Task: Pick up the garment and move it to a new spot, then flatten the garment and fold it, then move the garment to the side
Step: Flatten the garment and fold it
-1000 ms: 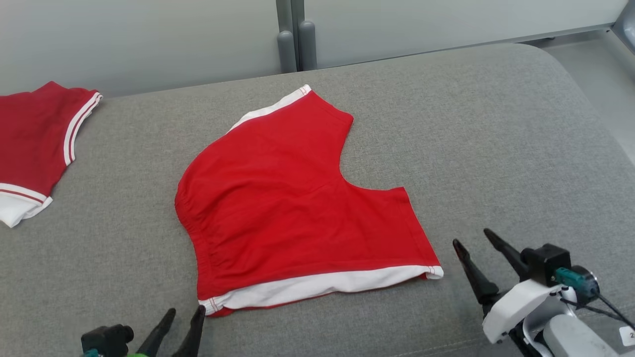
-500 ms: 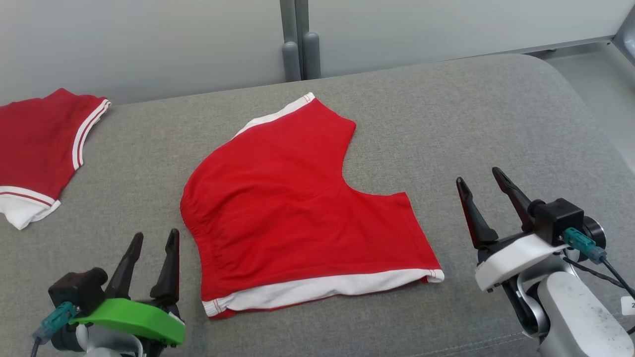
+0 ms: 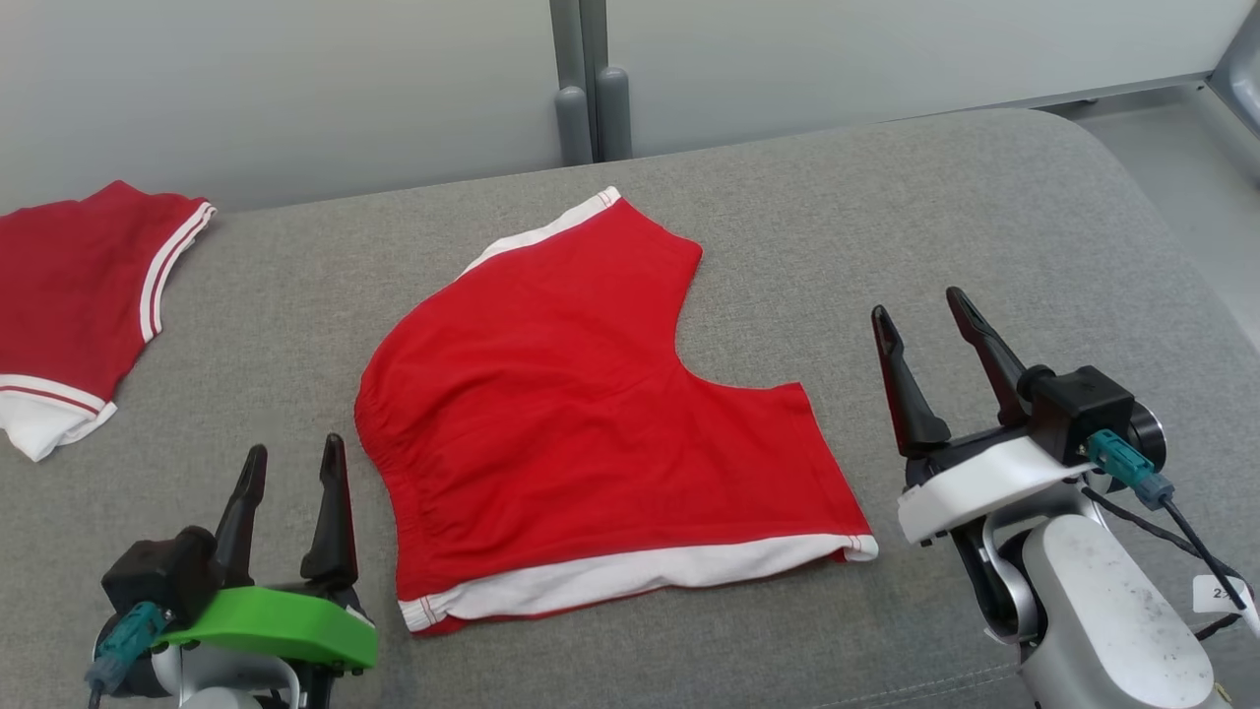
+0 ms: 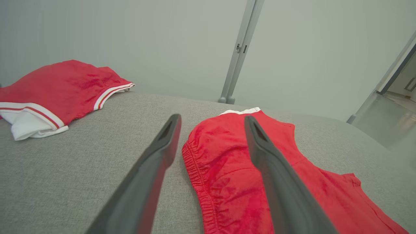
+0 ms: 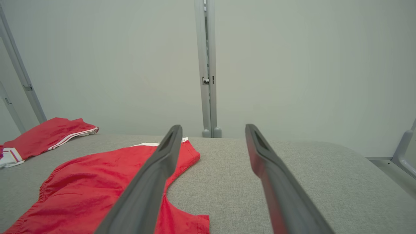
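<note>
Shorts [image 3: 581, 414] lie flat & spread out mid-cushion [image 3: 984, 217], no fold yet. Placing + flattening look done, imo; fold & move aside are left. L tool [image 3: 295, 445] wide, empty, near shorts' waistband. R tool [image 3: 917, 303] wide, empty, just right of shorts' leg hem. Plenty of bare cushion right of shorts. 2nd red garment [image 3: 69, 286] well left of shorts. Cushion's back edge & wall are beyond shorts.

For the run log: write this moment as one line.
shorts: flat on cushion, untouched | left fingers: open, left of shorts | right fingers: open, right of shorts | second red garment: far left
</note>
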Available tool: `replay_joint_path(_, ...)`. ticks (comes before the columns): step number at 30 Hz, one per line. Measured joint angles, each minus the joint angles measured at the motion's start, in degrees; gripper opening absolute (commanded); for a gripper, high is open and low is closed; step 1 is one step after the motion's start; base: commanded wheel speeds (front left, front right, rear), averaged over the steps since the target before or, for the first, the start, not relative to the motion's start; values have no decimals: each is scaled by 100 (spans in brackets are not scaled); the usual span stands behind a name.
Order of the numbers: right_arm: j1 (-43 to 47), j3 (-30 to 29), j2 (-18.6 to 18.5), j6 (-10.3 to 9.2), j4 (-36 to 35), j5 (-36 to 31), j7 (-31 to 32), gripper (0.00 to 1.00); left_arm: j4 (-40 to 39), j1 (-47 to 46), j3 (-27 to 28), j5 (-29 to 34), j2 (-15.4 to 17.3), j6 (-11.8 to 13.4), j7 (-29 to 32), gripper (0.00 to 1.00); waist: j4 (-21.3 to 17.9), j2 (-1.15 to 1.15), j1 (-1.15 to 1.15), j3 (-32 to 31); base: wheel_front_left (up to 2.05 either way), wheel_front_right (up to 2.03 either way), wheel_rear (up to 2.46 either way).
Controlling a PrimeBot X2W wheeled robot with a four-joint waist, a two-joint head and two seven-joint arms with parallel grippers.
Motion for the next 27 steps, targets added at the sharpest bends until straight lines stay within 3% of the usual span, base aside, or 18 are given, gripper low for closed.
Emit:
replay_joint_path(14, 254, -71, 279, -91, 180, 49, 0, 100, 137, 426, 200, 327, -358, 59, 0, 100, 59, 0, 0, -77, 0, 0, 0)
replay_joint_path(27, 312, -65, 299, -46, 326, 46, 0, 100, 118, 543, 349, 575, -419, 62, 0, 100, 104, 0, 0, -146, 0, 0, 0)
